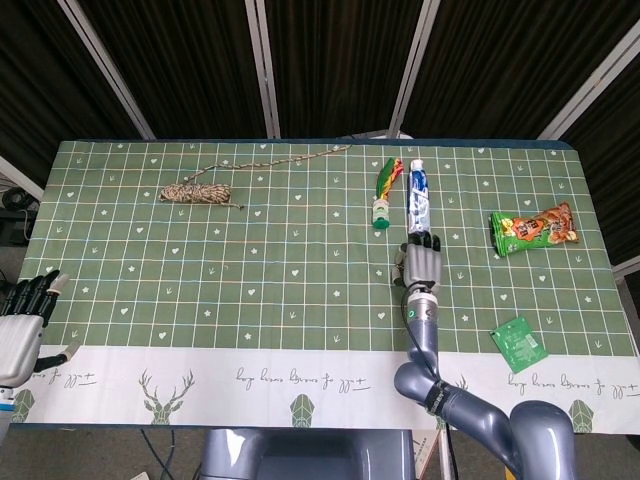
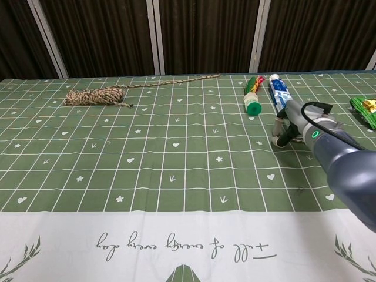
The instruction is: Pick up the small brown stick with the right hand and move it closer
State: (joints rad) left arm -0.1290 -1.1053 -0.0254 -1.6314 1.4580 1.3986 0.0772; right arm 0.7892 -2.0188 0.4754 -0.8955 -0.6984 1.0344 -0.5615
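My right hand [image 1: 421, 262] hangs low over the green checked cloth, just in front of the blue-and-white toothpaste tube [image 1: 418, 195]. In the chest view that right hand [image 2: 289, 125] has its fingers bent down to the cloth, their tips touching or nearly touching it. No small brown stick shows plainly in either view; the spot under the fingers is hidden, so whether the hand holds anything is unclear. My left hand [image 1: 22, 322] stays off the table's near left corner, holding nothing, with its fingers apart.
A green-capped tube [image 1: 383, 190] lies left of the toothpaste. A twine bundle [image 1: 196, 192] with a long loose tail sits at the far left. An orange snack bag [image 1: 533, 229] and a small green packet [image 1: 520, 343] lie to the right.
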